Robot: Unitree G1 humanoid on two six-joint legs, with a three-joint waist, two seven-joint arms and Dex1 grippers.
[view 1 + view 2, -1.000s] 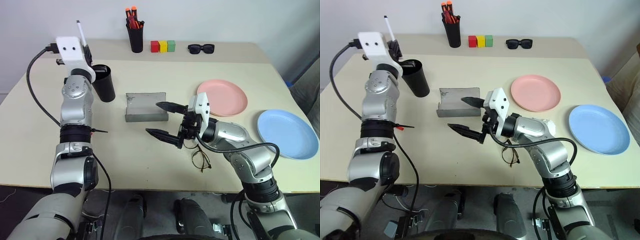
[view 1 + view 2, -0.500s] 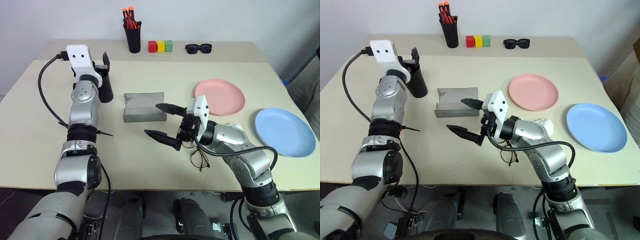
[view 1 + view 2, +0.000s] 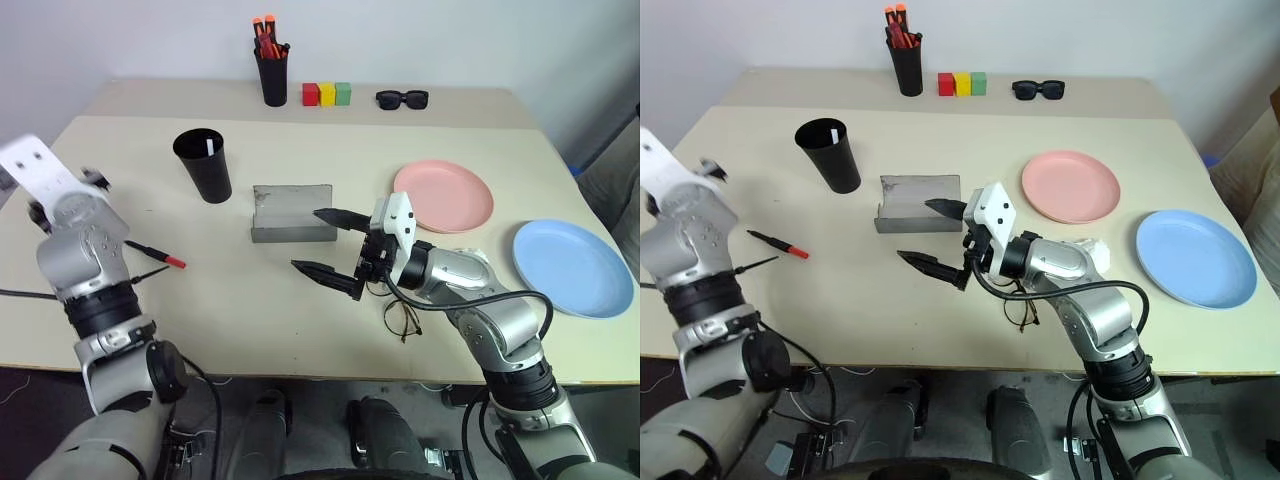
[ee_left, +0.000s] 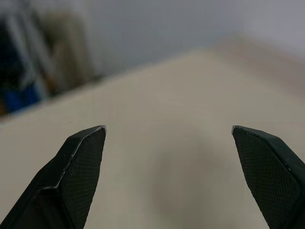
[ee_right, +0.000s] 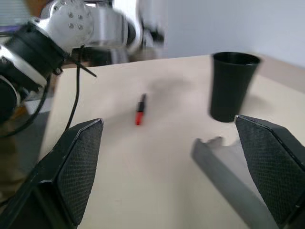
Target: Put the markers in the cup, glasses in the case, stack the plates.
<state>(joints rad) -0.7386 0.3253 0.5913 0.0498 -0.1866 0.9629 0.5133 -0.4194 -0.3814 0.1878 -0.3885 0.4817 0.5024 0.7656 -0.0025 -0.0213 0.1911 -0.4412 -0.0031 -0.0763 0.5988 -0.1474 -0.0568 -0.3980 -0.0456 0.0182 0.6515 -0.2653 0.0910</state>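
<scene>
Near the lower centre of the head view, glasses (image 3: 402, 318) flat on the table (image 3: 300, 330), just under the right arm. Slightly above, right gripper (image 3: 331, 243) spread wide, empty, beside the open grey case (image 3: 292, 213). At left, red marker (image 3: 153, 253) lying alone; left gripper (image 4: 169, 162) parted wide, holding nothing. Further up, black cup (image 3: 203, 165) with a white marker (image 3: 208, 147) inside. At right, pink plate (image 3: 445, 195) and blue plate (image 3: 574, 267) apart.
</scene>
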